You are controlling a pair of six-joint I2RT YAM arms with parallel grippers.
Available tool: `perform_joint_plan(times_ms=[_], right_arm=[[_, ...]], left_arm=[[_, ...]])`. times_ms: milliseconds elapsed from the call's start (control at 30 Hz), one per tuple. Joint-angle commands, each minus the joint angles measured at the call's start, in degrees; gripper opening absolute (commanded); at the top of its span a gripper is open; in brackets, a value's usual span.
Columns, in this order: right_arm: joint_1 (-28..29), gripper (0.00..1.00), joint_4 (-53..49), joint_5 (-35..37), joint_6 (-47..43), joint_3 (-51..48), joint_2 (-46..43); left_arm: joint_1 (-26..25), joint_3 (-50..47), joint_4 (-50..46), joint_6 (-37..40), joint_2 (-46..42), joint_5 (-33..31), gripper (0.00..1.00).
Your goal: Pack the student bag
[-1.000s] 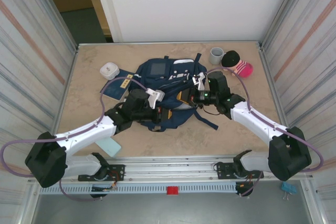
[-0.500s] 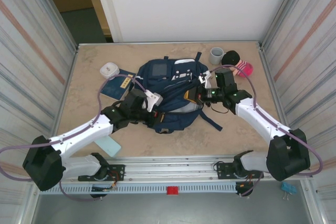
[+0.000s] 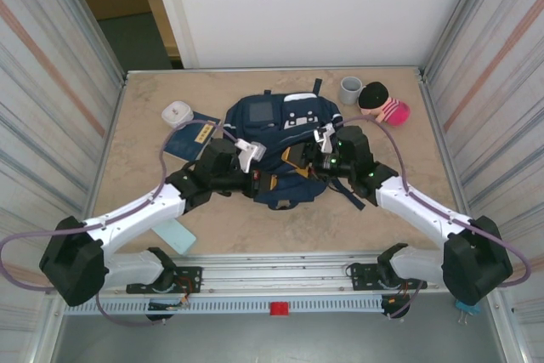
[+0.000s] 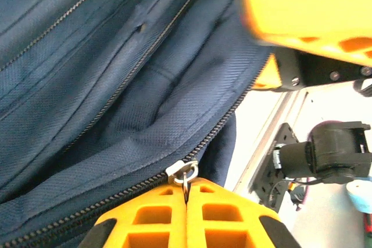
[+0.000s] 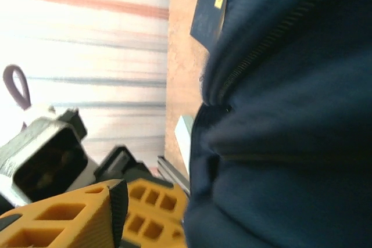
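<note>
- The student bag (image 3: 276, 116) lay flat on the table (image 3: 144, 201), with a grey cup (image 3: 350, 89) just off its far right corner.
- The left gripper (image 3: 257, 180), at the bag's near left edge, pinched the metal zipper pull (image 4: 181, 171) between closed fingers.
- The right gripper (image 3: 308, 159) sat against the bag's right side; whether it gripped anything could not be told.

The student bag (image 3: 280, 138) is navy blue with a grey square panel (image 3: 257, 112); its zip pull (image 4: 185, 172) is silver; the left hand (image 4: 187, 201) is orange-yellow. The counter (image 3: 144, 99) is mottled beige; the mug (image 3: 350, 89) is grey; the soft bundle (image 3: 387, 108) is black and pink-striped.
</note>
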Motion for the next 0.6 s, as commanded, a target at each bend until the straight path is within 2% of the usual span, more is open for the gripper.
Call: perform_joint_plan(times_ms=[0,133,200,267,367,433,467,567], right_arm=[[0.6,0.48,8.0,6.0,5.0,-0.3,-1.3],[-2.8,0.13,2.3,2.3,1.3,1.2,-3.0],[-6.0,0.04,-2.8,-0.5,-2.3,1.9,-4.9],[-9.5,0.02,-8.4,-4.2,-5.8,2.9,-6.8],[-15.0,0.02,-15.5,-9.9,-10.3,4.8,-8.2],[-16.3,0.06,-17.9,-11.8,-11.6,6.0,-8.0],[-16.2,0.10,-17.7,-11.9,-11.1,6.2,-7.6],[-12.7,0.41,-10.8,-8.0,-6.7,3.7,-7.0]], left_arm=[[-0.7,2.6,4.7,-2.3,0.2,2.9,0.00],[-0.5,3.3,-4.2,1.1,-1.3,-3.7,0.00],[1.1,2.8,-8.1,2.6,-2.2,-5.5,0.00],[3.2,1.6,-11.3,3.9,-3.3,-5.8,0.00],[4.7,-0.7,-12.8,5.8,-5.2,-6.6,0.00],[4.8,-1.4,-11.3,6.2,-6.0,-5.3,0.00],[4.8,-1.5,-10.0,5.9,-5.8,-3.9,0.00],[4.7,-1.4,-3.8,3.2,-4.3,0.9,0.00]])
